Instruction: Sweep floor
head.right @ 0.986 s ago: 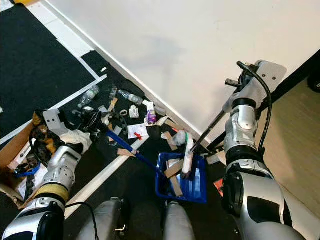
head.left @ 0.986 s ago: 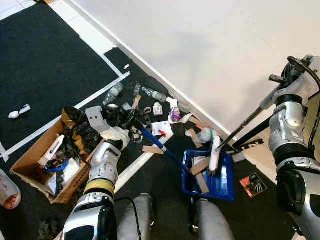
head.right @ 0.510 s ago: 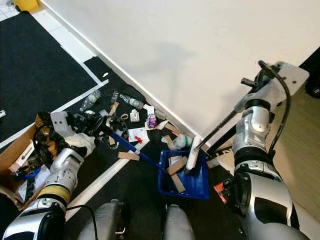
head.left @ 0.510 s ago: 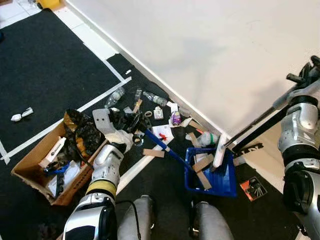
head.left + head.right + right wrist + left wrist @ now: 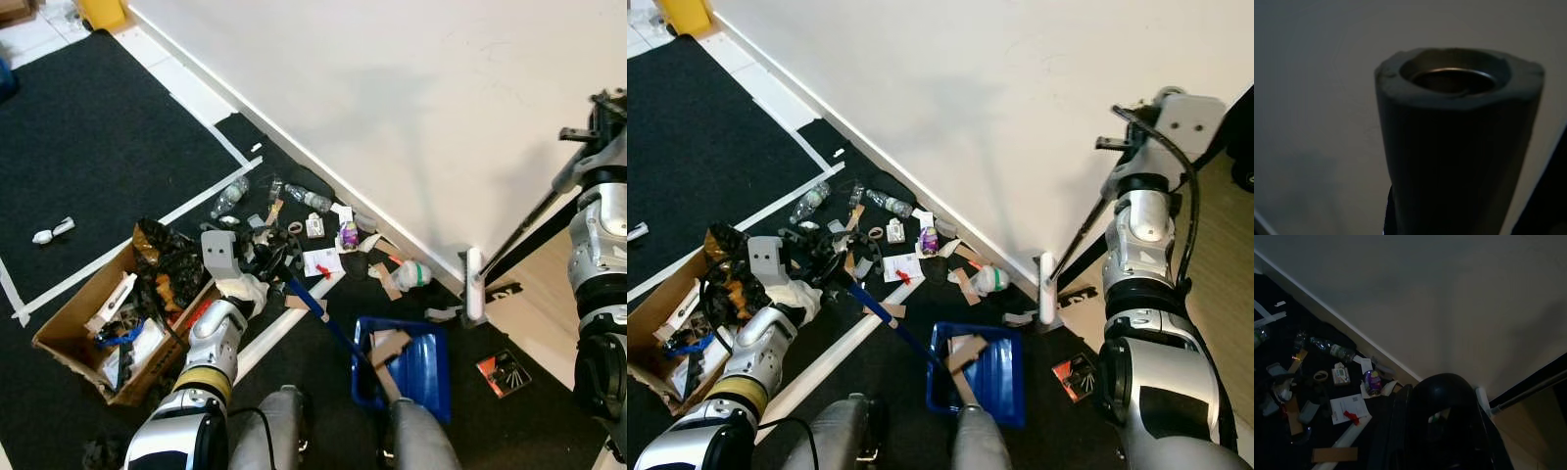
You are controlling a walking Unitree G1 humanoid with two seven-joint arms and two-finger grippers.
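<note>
— Where is the broom?

— Its white head (image 5: 474, 284) is held off the floor at the foot of the white wall (image 5: 411, 108), just past the litter. The dark pole (image 5: 534, 227) slants up from it to the right gripper (image 5: 1136, 147), raised high on the robot's right. In the right wrist view the pole's end (image 5: 1457, 142) sits right before the camera.

— Clamped on it?

— The pole runs up into that gripper, but I cannot tell how the fingers stand.

— And the dustpan?

— The blue dustpan (image 5: 423, 367) lies on the black mat by the robot's legs, cardboard scraps (image 5: 389, 345) inside. Its blue handle (image 5: 318, 311) rises to the left gripper (image 5: 266, 262), which is clenched around it, beside the cardboard box (image 5: 59, 338).

— What is left unswept?

— Bottles (image 5: 309, 199), papers (image 5: 319, 260) and a purple cup (image 5: 348, 235) lie between the two tools along the wall.
</note>
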